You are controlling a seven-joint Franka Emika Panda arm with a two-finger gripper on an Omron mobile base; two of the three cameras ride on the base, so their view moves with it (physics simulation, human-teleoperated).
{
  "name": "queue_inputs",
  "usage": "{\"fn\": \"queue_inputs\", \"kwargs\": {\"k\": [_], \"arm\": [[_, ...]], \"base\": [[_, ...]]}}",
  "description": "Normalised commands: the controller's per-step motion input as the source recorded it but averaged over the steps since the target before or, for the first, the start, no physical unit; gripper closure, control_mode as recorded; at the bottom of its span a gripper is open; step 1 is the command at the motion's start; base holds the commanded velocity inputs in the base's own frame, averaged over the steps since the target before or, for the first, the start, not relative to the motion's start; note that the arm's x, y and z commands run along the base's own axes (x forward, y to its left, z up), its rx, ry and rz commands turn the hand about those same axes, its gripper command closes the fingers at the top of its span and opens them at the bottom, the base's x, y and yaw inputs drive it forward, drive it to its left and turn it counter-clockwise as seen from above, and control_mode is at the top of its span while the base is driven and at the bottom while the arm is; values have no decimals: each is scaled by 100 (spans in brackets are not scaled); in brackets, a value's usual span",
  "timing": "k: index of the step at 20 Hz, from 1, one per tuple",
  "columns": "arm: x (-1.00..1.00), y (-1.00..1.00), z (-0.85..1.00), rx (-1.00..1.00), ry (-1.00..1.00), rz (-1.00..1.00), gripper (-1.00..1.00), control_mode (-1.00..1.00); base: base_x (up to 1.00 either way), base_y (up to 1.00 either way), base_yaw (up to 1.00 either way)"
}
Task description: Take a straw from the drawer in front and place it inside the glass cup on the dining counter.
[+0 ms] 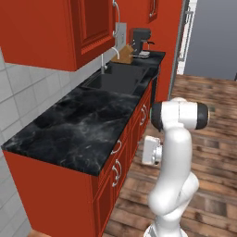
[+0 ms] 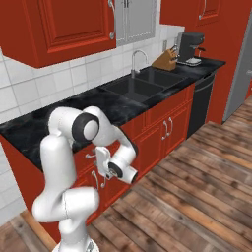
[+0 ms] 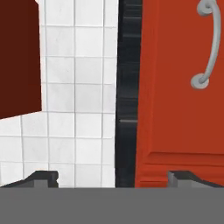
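Along the tiled wall ran a black marble counter (image 1: 83,125) over red cabinetry, with red wall cabinets (image 2: 59,27) hanging above it and a wooden plank floor (image 2: 197,192) spreading out in front. Set into the counter farther along was a dark sink (image 2: 140,84) with a curved silver faucet (image 2: 135,59), and beyond it, at the far end, stood a wooden knife block (image 2: 165,61) next to a dark coffee machine (image 2: 191,47). A black dishwasher front (image 2: 201,101) sat under that end of the counter. Beneath the near stretch of counter the drawer (image 1: 112,155) was shut, its red front flush with the cabinet face and its small curved silver handle (image 3: 209,43) close in the hand view, which was rolled sideways so that the counter edge ran upright. The white arm was folded low in front of this cabinetry, the hand turned toward the drawer front. The gripper (image 3: 113,178) had its fingers spread wide apart, nothing between them, the dark fingertips (image 3: 41,178) framing the tiles and the red front without touching either.
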Motion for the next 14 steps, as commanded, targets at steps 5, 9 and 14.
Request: {"fn": "queue_inputs", "kwargs": {"k": [5, 9, 14], "arm": [[23, 12, -24, 0, 0, -1, -100, -100], [31, 17, -20, 0, 0, 0, -100, -100], [34, 17, -13, -2, 0, -1, -100, -100]], "base": [[0, 0, 0], [0, 0, 0], [0, 0, 0]]}}
